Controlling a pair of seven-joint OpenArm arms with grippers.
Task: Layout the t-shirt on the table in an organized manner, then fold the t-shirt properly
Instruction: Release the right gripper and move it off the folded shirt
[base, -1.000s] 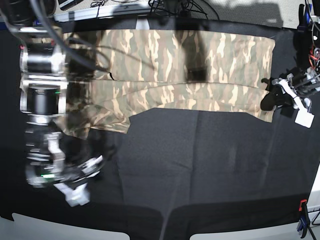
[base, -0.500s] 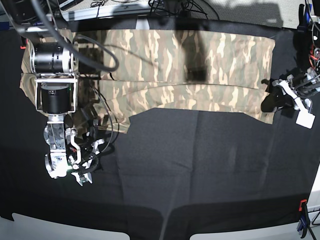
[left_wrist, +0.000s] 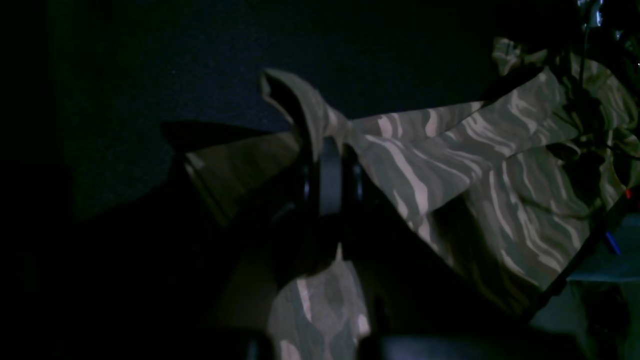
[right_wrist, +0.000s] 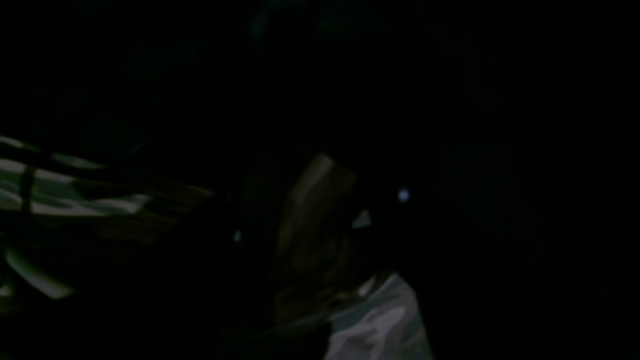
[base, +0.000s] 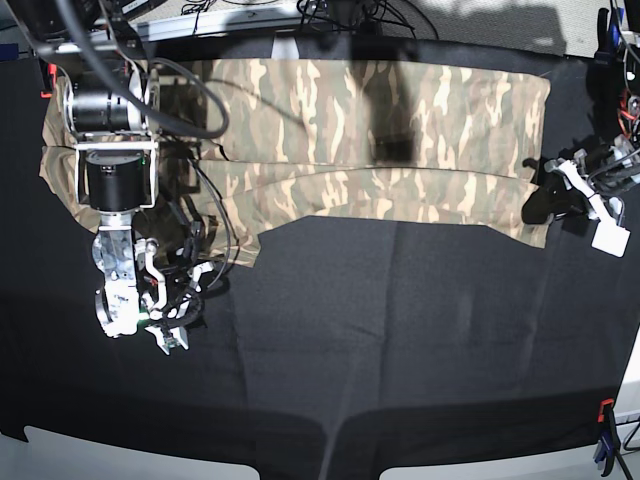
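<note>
The camouflage t-shirt (base: 380, 130) lies as a long folded band across the far half of the black table (base: 400, 340). My left gripper (base: 542, 205) is at the shirt's near right corner. In the left wrist view it (left_wrist: 322, 165) is shut on a pinched fold of the shirt (left_wrist: 450, 150), which rises a little off the table. My right gripper (base: 168, 325) hangs over black cloth just below the shirt's left sleeve. The right wrist view is very dark; camouflage cloth (right_wrist: 375, 320) shows low in it, and the jaws cannot be read.
The right arm's big joints (base: 110, 170) cover the shirt's left end. A red and blue clamp (base: 605, 440) sits at the near right table edge, and another clamp (base: 606, 30) at the far left. Cables and clutter lie beyond the far edge.
The right arm has swung from low at the front left up toward the shirt's left sleeve and is nearly still now. The left arm and the shirt have not moved.
</note>
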